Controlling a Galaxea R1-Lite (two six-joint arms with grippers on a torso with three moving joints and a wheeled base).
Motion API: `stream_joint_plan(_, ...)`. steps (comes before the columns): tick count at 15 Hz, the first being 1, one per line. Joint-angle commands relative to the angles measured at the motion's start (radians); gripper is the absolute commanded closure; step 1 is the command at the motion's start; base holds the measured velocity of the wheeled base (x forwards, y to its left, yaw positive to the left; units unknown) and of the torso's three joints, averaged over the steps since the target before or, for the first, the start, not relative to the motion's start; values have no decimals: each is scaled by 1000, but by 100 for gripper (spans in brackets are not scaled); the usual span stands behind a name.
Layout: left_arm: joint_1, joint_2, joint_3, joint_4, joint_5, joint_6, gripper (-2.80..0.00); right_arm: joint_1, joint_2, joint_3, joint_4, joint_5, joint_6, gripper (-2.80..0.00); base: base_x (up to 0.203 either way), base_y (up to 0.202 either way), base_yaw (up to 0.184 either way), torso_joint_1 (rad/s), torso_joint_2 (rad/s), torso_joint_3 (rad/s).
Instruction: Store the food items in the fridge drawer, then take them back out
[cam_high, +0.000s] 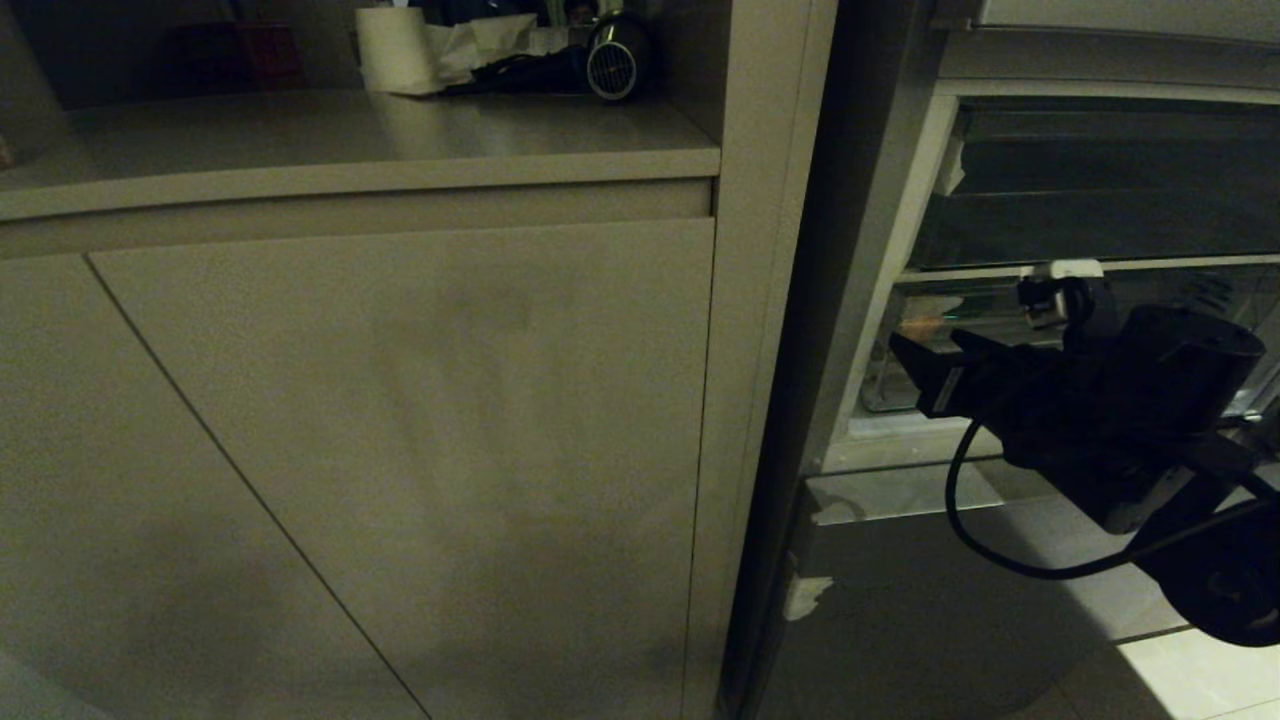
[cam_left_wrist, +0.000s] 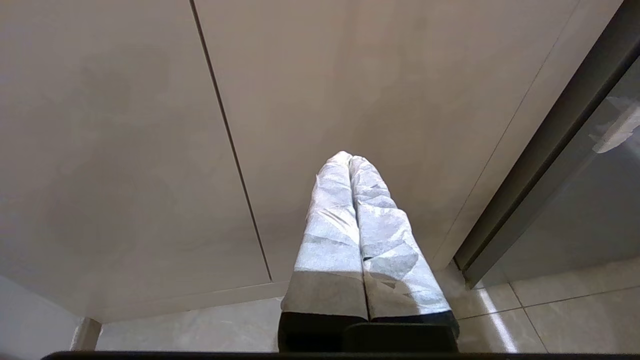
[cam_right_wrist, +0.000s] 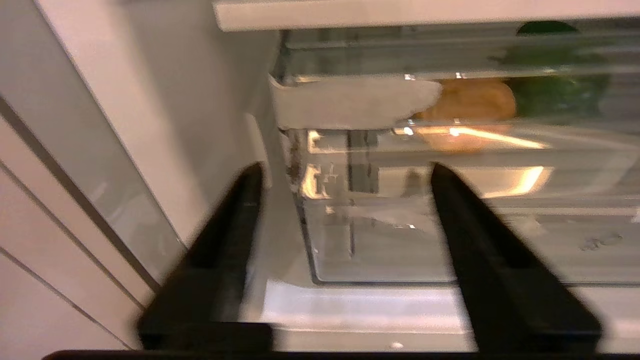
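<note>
In the head view, the right gripper (cam_high: 915, 375) is seen reaching into the open fridge, at the front of the fridge drawer (cam_high: 900, 390). In the left wrist view, the left gripper (cam_left_wrist: 350, 159) is parked before a cabinet door (cam_left_wrist: 125, 150), its 2 fingers pressed together. In the right wrist view, the right gripper's 2 fingers (cam_right_wrist: 240, 200) are spread, nothing between them; the potato (cam_right_wrist: 475, 102) and bell pepper (cam_right_wrist: 560, 92) are seen through the clear drawer front.

Right end effector (cam_right_wrist: 345, 172) reaches forward, fingers spread (nothing between them); left end effector (cam_left_wrist: 350, 159) pressed together.
</note>
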Motion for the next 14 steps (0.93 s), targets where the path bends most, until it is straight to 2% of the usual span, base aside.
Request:
stream_joint_plan(1,0,0,0,1,0,0,0,19,12,-17,-6,-4,0,0,0,0,0,0,0,0)
stream_joint_plan(10,0,0,0,1,1,-1,0,34,21,-16,-6,-21,2,0,0,0,0,0,0,0)
stream_joint_plan(14,0,0,0,1,1,-1,0,42,-59,81,-6,-22,4,0,0,0,0,0,0,0)
